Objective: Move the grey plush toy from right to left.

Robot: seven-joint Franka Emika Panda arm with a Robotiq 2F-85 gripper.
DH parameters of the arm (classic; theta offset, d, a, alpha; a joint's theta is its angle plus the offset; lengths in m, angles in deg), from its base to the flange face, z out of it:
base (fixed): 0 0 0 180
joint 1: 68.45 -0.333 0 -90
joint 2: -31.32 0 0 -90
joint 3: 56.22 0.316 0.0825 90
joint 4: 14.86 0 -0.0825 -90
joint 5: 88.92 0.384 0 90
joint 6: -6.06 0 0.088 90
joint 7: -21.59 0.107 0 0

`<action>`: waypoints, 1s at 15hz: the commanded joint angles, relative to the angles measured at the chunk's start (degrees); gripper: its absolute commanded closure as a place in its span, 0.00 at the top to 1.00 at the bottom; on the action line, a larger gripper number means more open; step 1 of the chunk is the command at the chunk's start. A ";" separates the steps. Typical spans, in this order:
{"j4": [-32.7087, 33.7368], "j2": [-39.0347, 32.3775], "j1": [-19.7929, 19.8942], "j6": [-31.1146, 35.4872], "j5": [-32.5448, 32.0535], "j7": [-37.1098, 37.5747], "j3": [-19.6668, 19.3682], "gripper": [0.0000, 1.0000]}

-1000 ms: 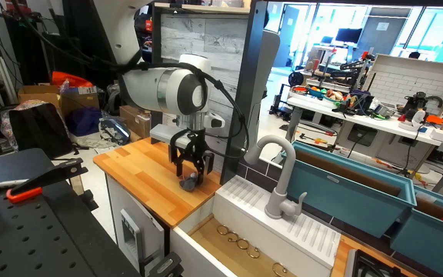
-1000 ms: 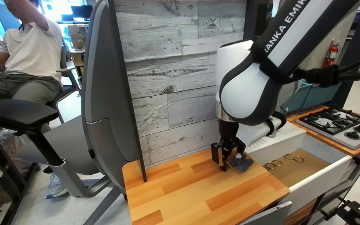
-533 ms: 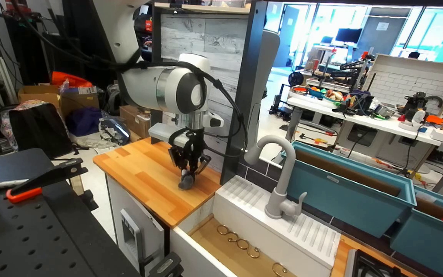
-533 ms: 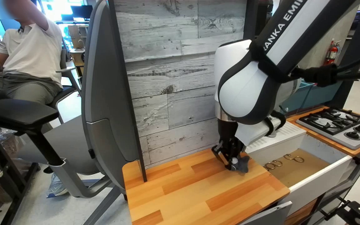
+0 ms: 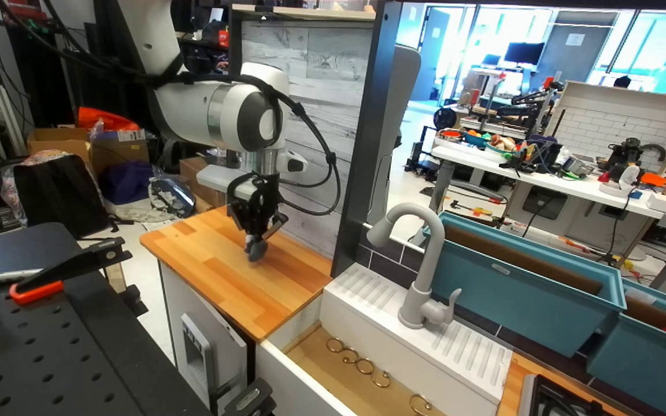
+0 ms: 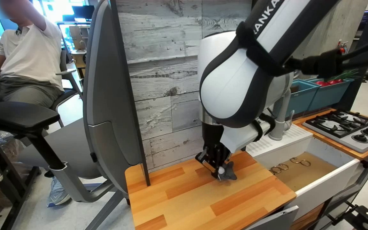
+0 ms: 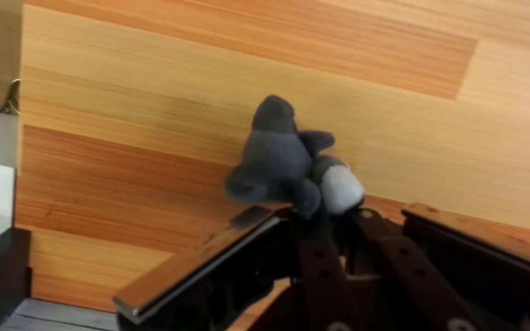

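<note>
The grey plush toy [image 7: 276,154], dark grey with a whitish part [image 7: 342,188], hangs from the tips of my gripper [image 7: 324,220] in the wrist view. The jaws are closed together on one side of it, and the pinched bit is hidden between them. In both exterior views the toy [image 5: 256,248] [image 6: 228,172] sits under the gripper [image 5: 254,236] [image 6: 218,171], just over the wooden countertop [image 6: 184,204]. A faint shadow lies on the wood beneath it, so it seems slightly lifted.
Beside the countertop is a white sink [image 6: 324,147] with metal rings inside and a grey faucet [image 5: 428,260]. A wood-patterned panel [image 6: 177,80] rises behind the countertop. A dark post [image 5: 362,144] stands at the panel's edge; a stove [image 6: 347,127] lies past the sink.
The jaws have gone from open around the toy to closed on it. Gripper and toy have since risen a little and shifted across the countertop, away from the sink.
</note>
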 commanded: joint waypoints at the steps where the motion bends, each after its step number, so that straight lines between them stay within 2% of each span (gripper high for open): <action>1: -0.24 0.82 -1.48 -1.03 1.74 -2.00 1.73 0.03; 4: 1.90 -1.19 -2.01 -1.80 2.05 -2.43 2.58 0.03; 9: 5.57 -3.92 -1.81 -3.57 1.99 -3.59 1.86 0.03; 10: 6.15 -4.26 -1.84 -4.07 2.02 -3.70 1.74 0.36; 11: 6.49 -4.46 -1.95 -4.22 1.98 -3.82 1.66 0.37; 15: 7.18 -3.93 -3.60 -8.46 0.51 -5.07 0.93 0.65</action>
